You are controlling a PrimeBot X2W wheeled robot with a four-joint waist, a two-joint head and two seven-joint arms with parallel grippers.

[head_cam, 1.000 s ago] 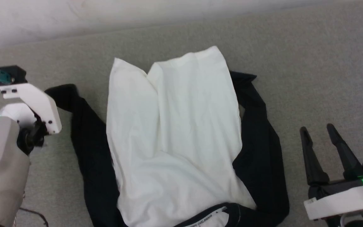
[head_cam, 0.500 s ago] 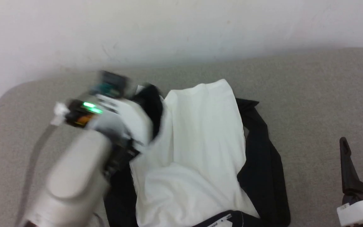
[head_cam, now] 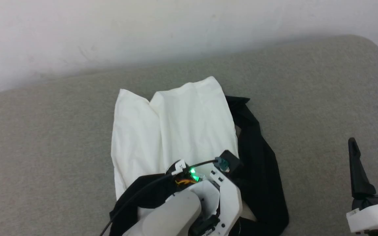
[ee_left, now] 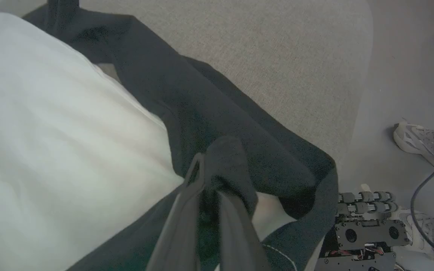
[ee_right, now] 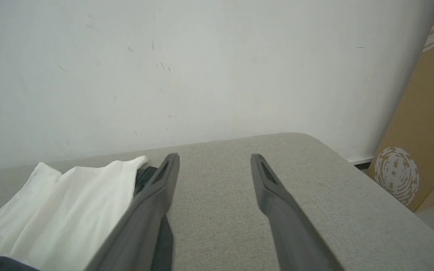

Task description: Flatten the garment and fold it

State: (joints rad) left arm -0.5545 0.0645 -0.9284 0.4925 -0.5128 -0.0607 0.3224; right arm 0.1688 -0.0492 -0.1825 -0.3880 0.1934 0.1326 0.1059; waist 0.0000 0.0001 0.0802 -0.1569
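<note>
Your left gripper [ee_left: 207,188] is closed on a bunch of the black sleeve [ee_left: 226,158]. Its two fingers are nearly together and the cloth is wrapped over their tips. Your right gripper [head_cam: 366,141] hangs wide open and empty, well apart from the garment [head_cam: 189,147]. The garment lies in the middle of the grey padded surface [head_cam: 44,147], with the white panel [head_cam: 176,118] facing up and the other black sleeve [head_cam: 258,164] crumpled along its right side.

I think the main danger is dragging. Nothing pins the garment, so if you pull the held sleeve across, the whole thin top may slide with it and wrinkle. The pinch also holds a thick bunch and not one clean edge, so part of it could slip out unevenly when you lift. A long crease [head_cam: 153,108] runs down just left of the middle of the white panel. If you lay the sleeve over it, you will probably lock this fold in. The crumpled sleeve would make the fold lumpy too.
</note>
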